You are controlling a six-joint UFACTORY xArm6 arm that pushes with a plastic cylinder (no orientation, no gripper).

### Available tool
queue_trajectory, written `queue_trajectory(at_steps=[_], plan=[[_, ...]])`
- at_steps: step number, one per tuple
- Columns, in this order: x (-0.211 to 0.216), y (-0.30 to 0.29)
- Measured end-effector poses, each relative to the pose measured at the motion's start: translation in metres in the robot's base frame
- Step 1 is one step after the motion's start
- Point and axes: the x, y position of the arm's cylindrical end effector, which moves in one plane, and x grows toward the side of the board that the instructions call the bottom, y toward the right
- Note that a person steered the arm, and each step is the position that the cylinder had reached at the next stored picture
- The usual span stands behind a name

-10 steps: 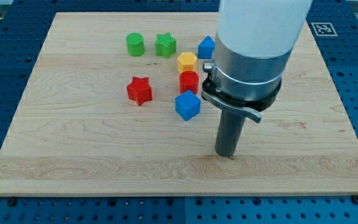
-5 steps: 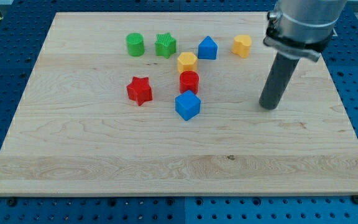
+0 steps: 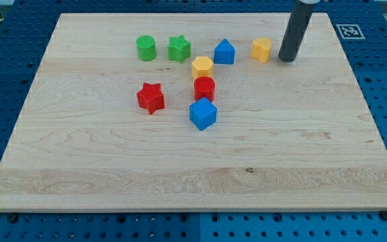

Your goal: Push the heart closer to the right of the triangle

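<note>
Tip (image 3: 287,60) of your rod, which has no jaws to open or close, rests on the board's (image 3: 328,154) far right. Just left of it sits the yellow heart (image 3: 262,49). Left again, a small gap away, is the blue triangle (image 3: 224,52). Pushing leftward should close that gap.

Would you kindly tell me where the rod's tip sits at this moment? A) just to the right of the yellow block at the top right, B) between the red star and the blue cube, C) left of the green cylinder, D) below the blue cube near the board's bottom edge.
A: my tip rests on the board just to the view's right of the yellow heart block, far from the other blocks.
</note>
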Motion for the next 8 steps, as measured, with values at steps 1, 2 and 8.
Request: queue_trajectory(at_steps=[1,2,8], plan=[[-0.003,0.0],[-0.005,-0.01],[0.007,-0.045]])
